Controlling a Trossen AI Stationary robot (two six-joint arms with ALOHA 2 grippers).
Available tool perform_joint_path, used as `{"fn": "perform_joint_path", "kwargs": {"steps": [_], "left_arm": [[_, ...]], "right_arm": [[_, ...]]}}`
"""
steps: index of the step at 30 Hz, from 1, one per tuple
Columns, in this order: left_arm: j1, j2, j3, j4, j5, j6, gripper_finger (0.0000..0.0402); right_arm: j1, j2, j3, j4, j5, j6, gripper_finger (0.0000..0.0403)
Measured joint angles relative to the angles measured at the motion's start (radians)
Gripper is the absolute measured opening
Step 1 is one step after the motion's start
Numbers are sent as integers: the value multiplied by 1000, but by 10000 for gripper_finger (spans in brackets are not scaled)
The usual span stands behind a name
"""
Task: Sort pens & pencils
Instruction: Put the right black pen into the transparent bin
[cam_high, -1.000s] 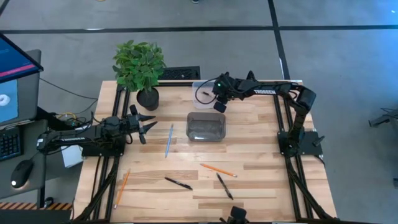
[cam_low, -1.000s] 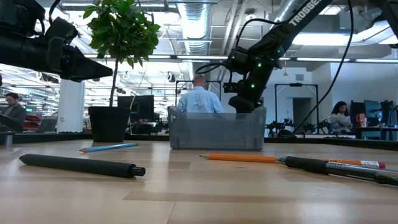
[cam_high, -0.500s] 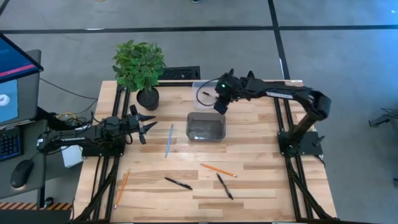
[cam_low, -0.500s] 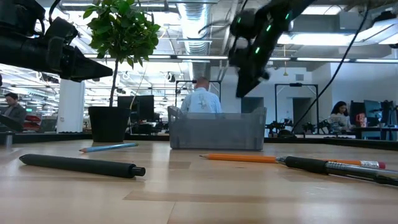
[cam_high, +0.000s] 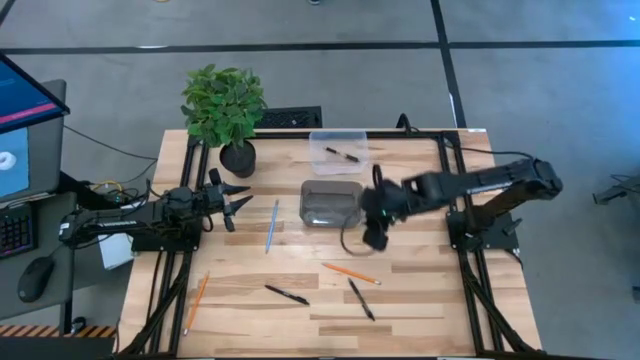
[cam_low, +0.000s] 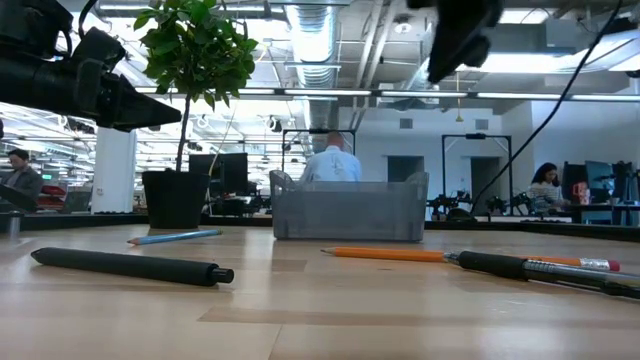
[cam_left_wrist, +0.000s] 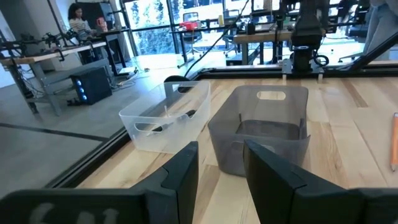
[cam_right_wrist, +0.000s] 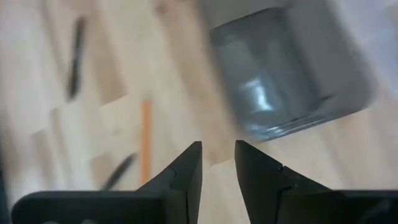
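Note:
One black pen lies in the clear bin at the table's far edge. Two more black pens lie flat on the table near its near edge. An orange pencil lies beside them, a second orange pencil lies at the near left, and a light blue pencil lies left of the grey bin. My right gripper hovers open and empty just right of the grey bin's near corner, above the table. My left gripper is open and empty at the table's left side.
A potted plant stands at the far left corner. The grey bin and the clear bin stand side by side ahead of my left gripper. Bare wood lies between the bins and the pens. People sit in the room beyond the table.
My right gripper has swung from above the clear bin toward the table's near edge, past the grey bin's right side, rising as it went. The pen in the clear bin has stayed where it was.

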Motion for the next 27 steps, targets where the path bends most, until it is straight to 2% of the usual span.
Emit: {"fn": "perform_joint_path", "kwargs": {"steps": [5, 10, 20, 23, 27], "left_arm": [[0, 0, 0, 0, 0, -1, 118], [0, 0, 0, 0, 0, -1, 118], [0, 0, 0, 0, 0, -5, 118], [0, 0, 0, 0, 0, -5, 118], [0, 0, 0, 0, 0, -5, 118]], "right_arm": [[171, 19, 0, 6, 0, 90, 120], [281, 71, -1, 7, 4, 226, 126], [366, 259, -1, 31, 19, 471, 217], [374, 318, -1, 35, -48, 541, 236], [390, 378, -1, 63, -143, 617, 241]]}}
